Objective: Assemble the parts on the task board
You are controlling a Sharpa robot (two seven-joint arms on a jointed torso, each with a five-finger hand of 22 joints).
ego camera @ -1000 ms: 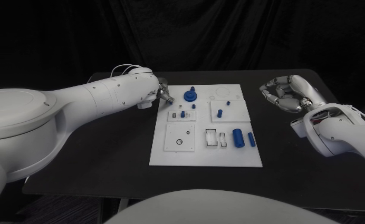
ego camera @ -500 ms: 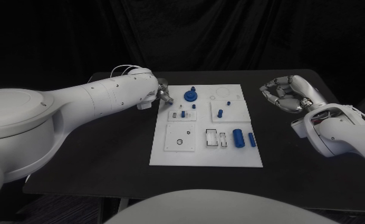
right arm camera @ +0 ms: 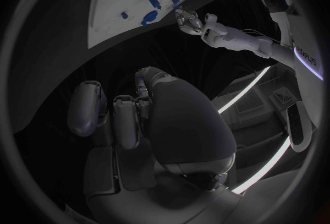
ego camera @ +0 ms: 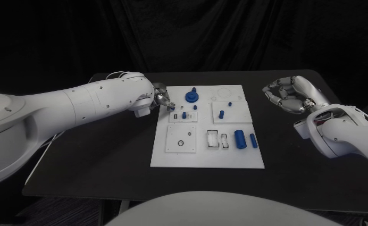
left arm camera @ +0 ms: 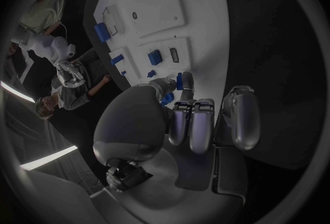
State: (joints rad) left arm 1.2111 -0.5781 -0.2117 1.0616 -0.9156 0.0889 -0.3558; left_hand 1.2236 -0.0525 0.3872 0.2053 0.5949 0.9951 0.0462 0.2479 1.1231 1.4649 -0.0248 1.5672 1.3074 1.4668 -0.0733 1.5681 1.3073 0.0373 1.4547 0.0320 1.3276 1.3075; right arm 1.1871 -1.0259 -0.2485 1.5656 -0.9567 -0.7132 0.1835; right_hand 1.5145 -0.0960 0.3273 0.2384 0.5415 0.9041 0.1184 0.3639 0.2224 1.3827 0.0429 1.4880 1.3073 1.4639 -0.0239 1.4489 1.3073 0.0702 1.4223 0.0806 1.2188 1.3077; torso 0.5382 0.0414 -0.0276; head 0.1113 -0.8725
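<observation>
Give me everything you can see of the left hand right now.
The left hand is silver and glossy, on a white arm, and sits at the task board's far left corner. Its fingers curl inward. In the left wrist view a small blue part shows at the fingertips; whether it is gripped is unclear.

Place: we take this for a robot test lab or demo booth.
Backdrop: we see a black curtain (ego camera: 207, 18) hung in folds behind the whole scene.
Table: we see a plain black table (ego camera: 107, 146) standing alone before the curtain.
Work piece: we see a white task board (ego camera: 208, 154) with small blue parts (ego camera: 239, 138), a bench exercise.
Lighting: we see bright strip lights (right arm camera: 264, 152) overhead.
</observation>
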